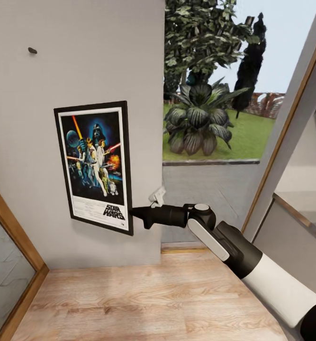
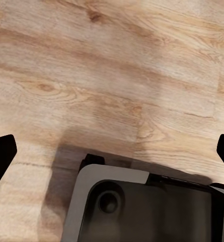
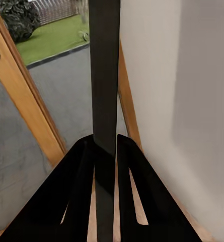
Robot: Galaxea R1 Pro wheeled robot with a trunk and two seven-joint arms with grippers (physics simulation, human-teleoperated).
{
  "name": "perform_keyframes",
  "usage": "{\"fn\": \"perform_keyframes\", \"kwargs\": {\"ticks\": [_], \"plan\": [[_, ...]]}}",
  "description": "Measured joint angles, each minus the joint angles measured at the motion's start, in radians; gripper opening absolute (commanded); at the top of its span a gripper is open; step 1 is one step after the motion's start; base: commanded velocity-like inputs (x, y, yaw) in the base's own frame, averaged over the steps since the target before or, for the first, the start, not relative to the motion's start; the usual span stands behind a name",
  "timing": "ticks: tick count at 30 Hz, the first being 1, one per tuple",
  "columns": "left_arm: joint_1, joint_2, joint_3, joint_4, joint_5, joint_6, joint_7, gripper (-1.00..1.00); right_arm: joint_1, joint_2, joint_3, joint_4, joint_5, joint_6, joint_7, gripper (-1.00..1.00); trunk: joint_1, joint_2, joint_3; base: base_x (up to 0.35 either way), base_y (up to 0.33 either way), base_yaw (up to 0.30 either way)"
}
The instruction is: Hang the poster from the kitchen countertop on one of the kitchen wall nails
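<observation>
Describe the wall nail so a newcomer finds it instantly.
Start at the grey wall left of the garden window. The poster, shut in the right gripper, sits low; the nail is the small dark peg above it, to its left, alone on bare wall.

Poster (image 1: 95, 166) held off grey wall (image 1: 25, 118), gap behind. Right gripper (image 1: 131, 211) clamps its lower rt edge. Wall bare betw. poster top & nail (image 1: 32, 50). Wood frame (image 1: 15, 237) crowds lower left.

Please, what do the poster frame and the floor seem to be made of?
The poster has a thin black frame, matte and smooth; whether wood or plastic cannot be told. The floor looks like light wooden planks: grain and knots show, with a soft sheen.
</observation>
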Motion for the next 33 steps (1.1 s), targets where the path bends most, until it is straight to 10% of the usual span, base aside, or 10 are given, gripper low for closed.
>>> {"fn": "perform_keyframes", "kwargs": {"ticks": [20,26,33], "plan": [[0.0,0.0,0.0,0.0,0.0,0.0,0.002,1.0,0.005,0.006,0.0,-0.003,-0.007,-0.006,-0.05,-1.0,0.0,0.0,0.0,0.044,0.0,0.0],[0.0,0.0,0.0,0.001,0.0,0.0,0.001,1.0,-0.055,0.085,-0.002,-0.004,-0.014,0.071,0.01,-1.0,0.0,0.0,0.0,0.132,0.084,0.0],[0.0,0.0,0.0,0.001,0.0,0.0,0.001,1.0,-0.1,0.116,-0.003,0.0,-0.007,0.077,0.035,-1.0,0.0,0.0,0.0,0.019,0.016,0.0]]}}
